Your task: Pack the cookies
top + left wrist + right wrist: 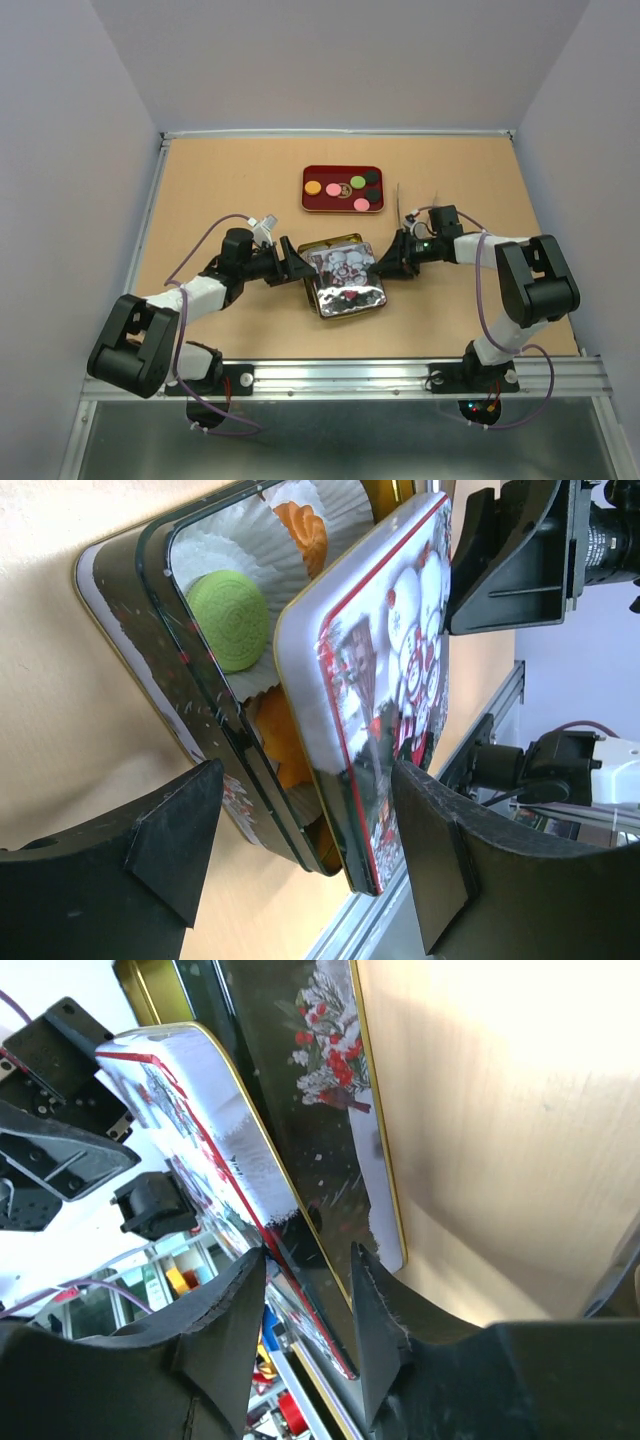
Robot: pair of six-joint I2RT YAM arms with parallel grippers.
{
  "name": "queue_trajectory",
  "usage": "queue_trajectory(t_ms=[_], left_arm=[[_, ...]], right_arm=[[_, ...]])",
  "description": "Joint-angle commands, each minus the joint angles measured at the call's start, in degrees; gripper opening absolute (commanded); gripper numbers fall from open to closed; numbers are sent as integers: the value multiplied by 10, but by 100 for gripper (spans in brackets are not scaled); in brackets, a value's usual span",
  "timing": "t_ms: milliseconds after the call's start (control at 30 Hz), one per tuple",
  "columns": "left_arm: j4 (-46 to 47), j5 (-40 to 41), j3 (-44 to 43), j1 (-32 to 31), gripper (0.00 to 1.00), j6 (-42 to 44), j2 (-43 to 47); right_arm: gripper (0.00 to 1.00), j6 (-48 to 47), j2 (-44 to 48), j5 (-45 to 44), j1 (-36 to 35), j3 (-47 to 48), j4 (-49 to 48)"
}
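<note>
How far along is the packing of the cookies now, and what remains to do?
Done: a green cookie and orange ones sit in paper cups inside the tin. In hand: the left claw and right claw flank the lid, which lies askew over the tin. Left: several cookies wait on the red tray.
</note>
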State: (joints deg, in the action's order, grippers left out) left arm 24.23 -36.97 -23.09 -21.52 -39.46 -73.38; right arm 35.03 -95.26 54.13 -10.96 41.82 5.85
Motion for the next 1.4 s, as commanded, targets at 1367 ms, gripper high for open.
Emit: queue_trajectory(t_ms=[1367], left_arm=[[36,7,2,-16,78,5,-12]], right_arm=[[10,-25,-19,-38,-5,32,26]])
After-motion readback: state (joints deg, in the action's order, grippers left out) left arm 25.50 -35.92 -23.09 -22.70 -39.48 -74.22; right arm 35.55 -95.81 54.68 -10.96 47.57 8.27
